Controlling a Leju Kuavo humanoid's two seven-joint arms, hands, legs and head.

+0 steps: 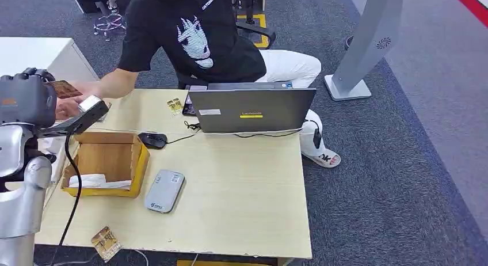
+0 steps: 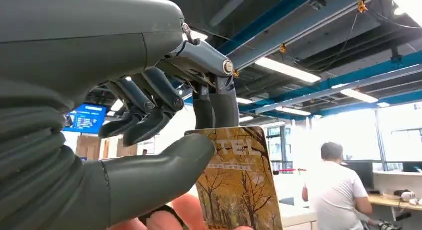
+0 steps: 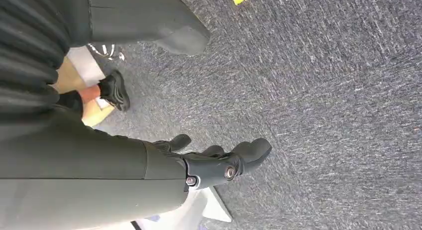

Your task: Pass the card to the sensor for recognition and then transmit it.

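Note:
My left hand (image 1: 34, 90) is raised at the table's far left corner. It pinches a card (image 2: 239, 182) printed with autumn trees between thumb (image 2: 164, 165) and fingers (image 2: 219, 103). In the head view the card (image 1: 64, 88) sticks out towards a seated person in a black T-shirt, whose hand (image 1: 72, 107) reaches up to it. That person's fingertips (image 2: 166, 219) touch the card's lower edge. A grey card sensor (image 1: 164, 190) lies flat on the table beside a cardboard box (image 1: 109, 162). My right hand (image 3: 224, 163) hangs over the carpet, fingers apart, holding nothing.
A laptop (image 1: 253, 109) stands at the table's far edge with a mouse (image 1: 152, 140) and cable before it. Another card (image 1: 106, 242) lies at the near edge and more cards (image 1: 175, 105) beside the laptop. A grey kiosk stand (image 1: 368, 41) rises at the right.

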